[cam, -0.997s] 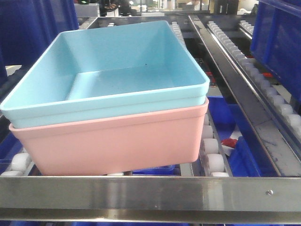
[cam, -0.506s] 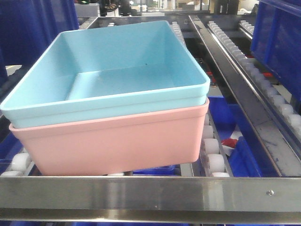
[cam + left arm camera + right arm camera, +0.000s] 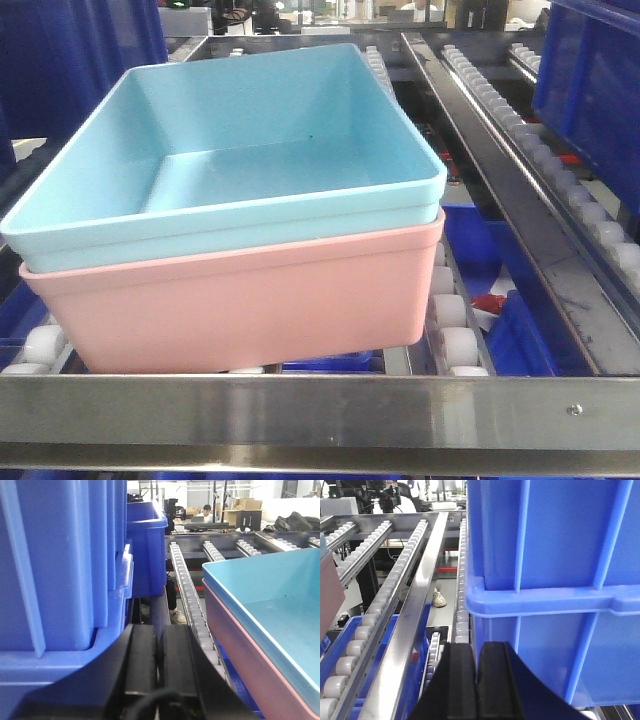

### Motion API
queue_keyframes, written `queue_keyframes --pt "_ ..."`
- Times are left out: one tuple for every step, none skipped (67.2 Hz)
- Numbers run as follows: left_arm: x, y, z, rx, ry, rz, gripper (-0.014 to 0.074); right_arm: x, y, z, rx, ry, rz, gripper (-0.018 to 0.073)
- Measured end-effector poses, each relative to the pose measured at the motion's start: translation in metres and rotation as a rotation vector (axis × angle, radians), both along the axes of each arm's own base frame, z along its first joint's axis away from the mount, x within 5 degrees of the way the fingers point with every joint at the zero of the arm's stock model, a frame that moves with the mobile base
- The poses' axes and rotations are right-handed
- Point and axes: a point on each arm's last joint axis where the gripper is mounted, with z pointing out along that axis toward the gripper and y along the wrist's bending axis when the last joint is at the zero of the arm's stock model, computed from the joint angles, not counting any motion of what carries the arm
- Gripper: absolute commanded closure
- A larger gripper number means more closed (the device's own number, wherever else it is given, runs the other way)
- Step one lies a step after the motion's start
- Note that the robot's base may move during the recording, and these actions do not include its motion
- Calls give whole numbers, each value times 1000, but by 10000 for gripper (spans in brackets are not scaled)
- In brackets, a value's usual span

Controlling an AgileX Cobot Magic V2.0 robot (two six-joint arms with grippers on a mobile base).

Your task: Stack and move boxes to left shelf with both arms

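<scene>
The light blue box [image 3: 250, 160] sits nested on top of the salmon pink box [image 3: 250, 300], and the stack rests on the white rollers of the left shelf [image 3: 320, 405] just behind its flat metal front bar. In the left wrist view the same stack shows at the right, blue box [image 3: 280, 605] over pink box [image 3: 240, 645]. My left gripper [image 3: 159, 632] is shut with nothing in it, to the left of the stack and apart from it. Also shut and empty, my right gripper [image 3: 476, 650] hangs to the stack's right, where a pink side [image 3: 329, 595] shows with a bit of the light blue box above it.
Dark blue bins [image 3: 65, 565] stand close on the left of my left gripper. Another dark blue bin [image 3: 555, 580] towers right beside my right gripper. Roller rails [image 3: 540, 160] and steel dividers [image 3: 415, 610] run back on the right. More blue bins [image 3: 500, 330] lie below the rollers.
</scene>
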Motion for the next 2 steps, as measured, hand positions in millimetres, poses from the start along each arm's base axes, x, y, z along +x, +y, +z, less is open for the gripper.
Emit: queue_keyframes --pt "0 0 0 0 0 0 605 0 0 0 0 0 0 503" --pt "0 0 0 0 0 0 605 0 0 0 0 0 0 503"
